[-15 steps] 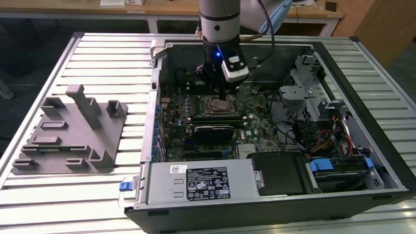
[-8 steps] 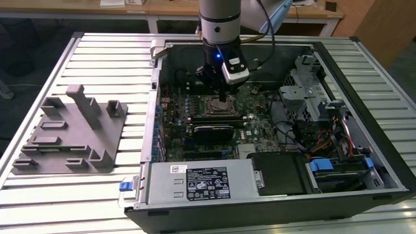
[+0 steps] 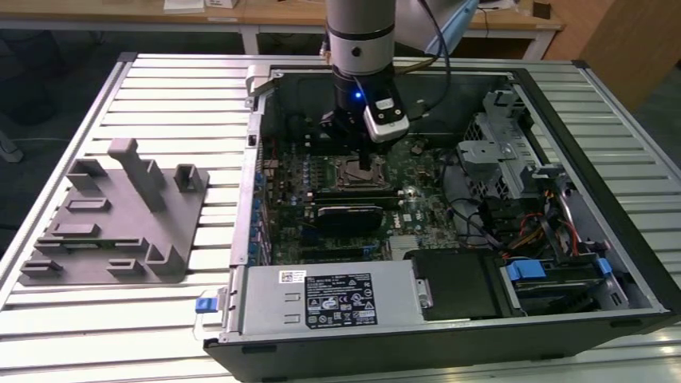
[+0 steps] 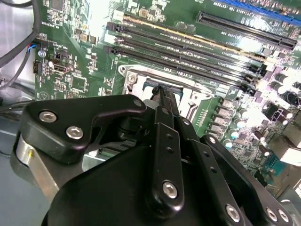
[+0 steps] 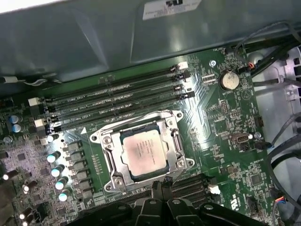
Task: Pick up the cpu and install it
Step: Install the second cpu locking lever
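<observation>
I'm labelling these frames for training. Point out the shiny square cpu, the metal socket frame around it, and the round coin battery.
Shiny silver square cpu (image 5: 143,153), first wrist view: middle of its metal top.
Metal socket frame (image 5: 178,143), first wrist view: one side bar.
Round silver coin battery (image 5: 228,80), first wrist view: centre of its face.

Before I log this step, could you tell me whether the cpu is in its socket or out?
In: the cpu lies flat inside the socket frame, in the first wrist view.

No print on any label is legible.
</observation>
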`<state>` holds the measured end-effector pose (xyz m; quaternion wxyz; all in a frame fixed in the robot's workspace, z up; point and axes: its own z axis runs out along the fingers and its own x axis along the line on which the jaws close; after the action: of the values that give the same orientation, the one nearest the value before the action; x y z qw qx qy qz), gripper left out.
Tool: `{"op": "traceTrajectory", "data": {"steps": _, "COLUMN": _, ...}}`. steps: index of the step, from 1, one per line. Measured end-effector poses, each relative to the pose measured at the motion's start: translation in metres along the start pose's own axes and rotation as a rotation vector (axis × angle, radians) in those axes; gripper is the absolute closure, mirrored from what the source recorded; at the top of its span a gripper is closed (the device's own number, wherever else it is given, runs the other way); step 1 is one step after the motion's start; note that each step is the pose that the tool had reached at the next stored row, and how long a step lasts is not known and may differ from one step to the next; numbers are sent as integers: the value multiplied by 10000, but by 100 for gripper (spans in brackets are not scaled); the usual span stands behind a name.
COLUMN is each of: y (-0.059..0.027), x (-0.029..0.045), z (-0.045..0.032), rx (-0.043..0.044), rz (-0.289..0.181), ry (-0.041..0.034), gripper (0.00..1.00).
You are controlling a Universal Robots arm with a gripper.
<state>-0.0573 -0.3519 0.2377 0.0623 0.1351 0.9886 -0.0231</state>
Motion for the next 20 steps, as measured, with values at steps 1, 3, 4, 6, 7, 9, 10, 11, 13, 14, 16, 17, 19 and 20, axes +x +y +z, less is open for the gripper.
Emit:
{"op": "traceTrajectory", "data": {"steps": 1, "y": -8, "x": -2, "z": 1, "rx": 0, "rz": -1, "ry": 0, "gripper": 89}}
{"op": "traceTrajectory", "data": {"steps": 3, "y": -26, "x": -7, "z": 2, "rx": 0, "rz": 0, "ry": 0, "gripper": 89}}
{"op": "traceTrajectory", "data": {"steps": 4, "y": -36, "x": -10, "z": 2, "rx": 0, "rz": 0, "ry": 0, "gripper": 89}}
{"op": "traceTrajectory", "data": {"steps": 6, "y": -56, "x": -15, "z": 3, "rx": 1, "rz": 0, "ry": 0, "gripper": 89}}
{"op": "traceTrajectory", "data": {"steps": 7, "y": -64, "x": -17, "z": 4, "rx": 1, "rz": 0, "ry": 0, "gripper": 89}}
{"op": "traceTrajectory", "data": {"steps": 9, "y": -80, "x": -22, "z": 6, "rx": 0, "rz": 0, "ry": 0, "gripper": 89}}
{"op": "traceTrajectory", "data": {"steps": 10, "y": -87, "x": -24, "z": 6, "rx": 0, "rz": 0, "ry": 0, "gripper": 89}}
{"op": "traceTrajectory", "data": {"steps": 11, "y": -94, "x": -26, "z": 7, "rx": 1, "rz": 0, "ry": 0, "gripper": 89}}
{"op": "traceTrajectory", "data": {"steps": 13, "y": -107, "x": -29, "z": 8, "rx": -3, "rz": 0, "ry": 1, "gripper": 89}}
{"op": "traceTrajectory", "data": {"steps": 14, "y": -115, "x": -31, "z": 10, "rx": -8, "rz": 1, "ry": 2, "gripper": 89}}
{"op": "traceTrajectory", "data": {"steps": 16, "y": -133, "x": -36, "z": 12, "rx": -23, "rz": 2, "ry": 7, "gripper": 89}}
{"op": "traceTrajectory", "data": {"steps": 17, "y": -145, "x": -39, "z": 12, "rx": -36, "rz": 2, "ry": 11, "gripper": 89}}
{"op": "traceTrajectory", "data": {"steps": 19, "y": -171, "x": -46, "z": 15, "rx": -71, "rz": 2, "ry": 20, "gripper": 89}}
{"op": "traceTrajectory", "data": {"steps": 20, "y": -182, "x": -49, "z": 16, "rx": -93, "rz": 0, "ry": 26, "gripper": 89}}
